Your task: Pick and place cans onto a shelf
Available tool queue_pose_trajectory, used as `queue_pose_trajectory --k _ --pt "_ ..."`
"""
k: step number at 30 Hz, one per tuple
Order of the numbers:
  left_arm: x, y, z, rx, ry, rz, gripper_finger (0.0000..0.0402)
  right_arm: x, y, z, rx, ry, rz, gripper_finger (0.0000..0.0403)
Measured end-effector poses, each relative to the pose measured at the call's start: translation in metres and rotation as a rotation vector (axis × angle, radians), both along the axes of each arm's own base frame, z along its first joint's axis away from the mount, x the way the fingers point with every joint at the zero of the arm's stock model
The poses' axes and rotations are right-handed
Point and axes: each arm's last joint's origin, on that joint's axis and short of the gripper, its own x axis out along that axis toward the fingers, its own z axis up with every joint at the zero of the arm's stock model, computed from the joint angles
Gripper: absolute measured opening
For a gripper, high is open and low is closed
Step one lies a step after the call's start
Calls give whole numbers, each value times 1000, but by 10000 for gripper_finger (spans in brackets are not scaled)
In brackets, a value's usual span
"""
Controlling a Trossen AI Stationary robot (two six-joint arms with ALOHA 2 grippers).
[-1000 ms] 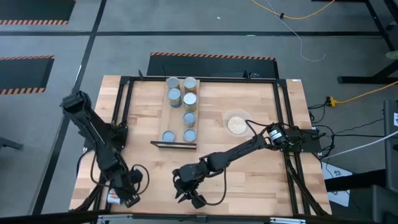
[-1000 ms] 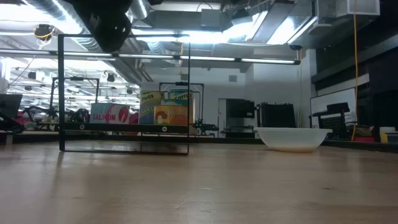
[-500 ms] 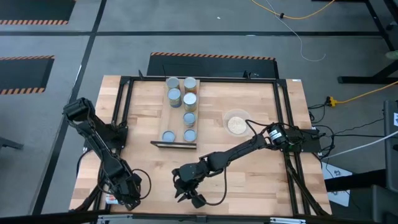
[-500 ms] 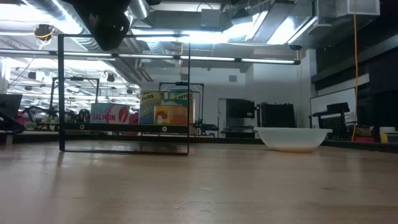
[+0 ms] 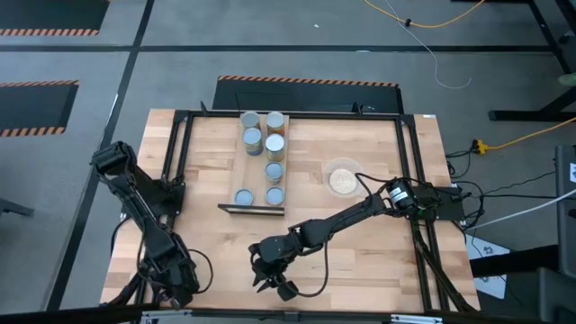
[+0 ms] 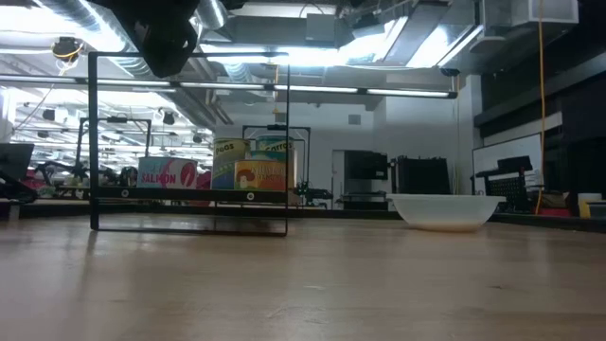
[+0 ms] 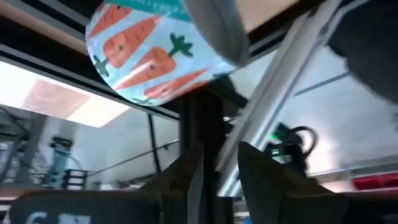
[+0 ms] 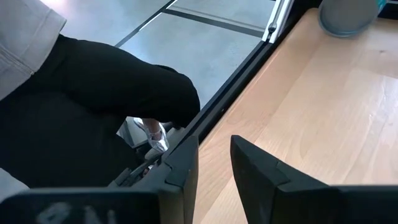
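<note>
Step in hand: picking the last loose can. 7 small round silver- and blue-topped cans stand on the long light-wood shelf with thin black frame, mid-surface toward the far edge.

My left end effector is down at the near-left corner of the pale wooden surface, right at the black edge rail. In its wrist view the fingers are a little apart with nothing between them, and a light-blue can with an orange carrot label lies on its side just ahead - not gripped. The high view hides that can under the arm, so I cannot tell whether it rests on the surface or against the rail.

My right end effector waits near the front-middle of the surface - fingers apart, empty.

Next move, as I judge it: bring the left fingers around the carrot can's body, close, lift clear of the rail, then carry it to a free spot on the shelf. The can could roll, so I need a centred grip.
</note>
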Motion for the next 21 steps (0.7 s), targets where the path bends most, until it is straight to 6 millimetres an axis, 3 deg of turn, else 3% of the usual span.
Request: queue_pose_trajectory --k 7,17,21 --pt "-6 -4 1 20 12 7 94 0 0 0 -1 3 0 99" --pt "13 -11 13 14 -462 -59 94 0 0 0 3 0 -1 99" --pt "13 -11 12 7 -538 -139 94 0 0 0 3 1 -1 99"
